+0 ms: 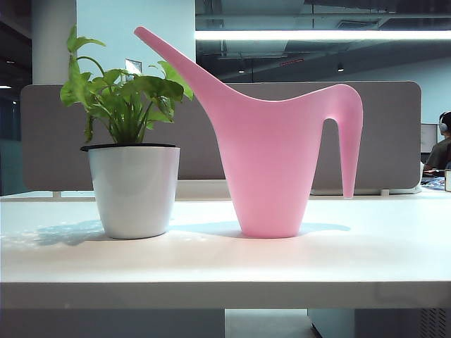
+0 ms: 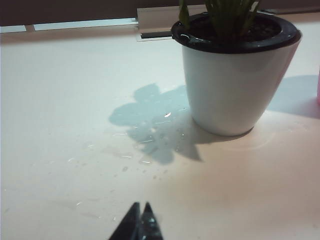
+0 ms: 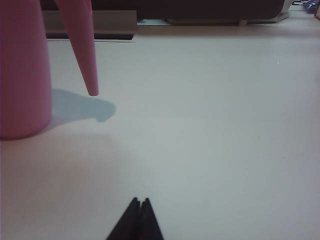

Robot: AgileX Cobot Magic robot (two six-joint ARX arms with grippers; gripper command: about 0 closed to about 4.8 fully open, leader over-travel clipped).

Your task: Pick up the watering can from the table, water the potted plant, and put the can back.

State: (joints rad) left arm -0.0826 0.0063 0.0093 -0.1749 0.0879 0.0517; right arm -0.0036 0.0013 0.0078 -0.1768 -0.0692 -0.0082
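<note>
The pink watering can point(image 1: 271, 155) stands upright in the middle of the white table point(image 1: 225, 264), spout slanting up toward the potted plant point(image 1: 132, 141) on its left. Neither arm shows in the exterior view. In the left wrist view the white pot point(image 2: 232, 82) stands well ahead of my left gripper point(image 2: 141, 205), whose black fingertips lie together with nothing between them. In the right wrist view the can's body point(image 3: 22, 70) and drooping handle point(image 3: 82, 45) stand far ahead of my right gripper point(image 3: 140, 200), also shut and empty, low over the table.
Water drops point(image 2: 150, 145) glisten on the table beside the pot, in the plant's shadow. A grey partition point(image 1: 394, 134) runs along the table's far edge. A person with headphones point(image 1: 440, 144) sits behind it at the far right.
</note>
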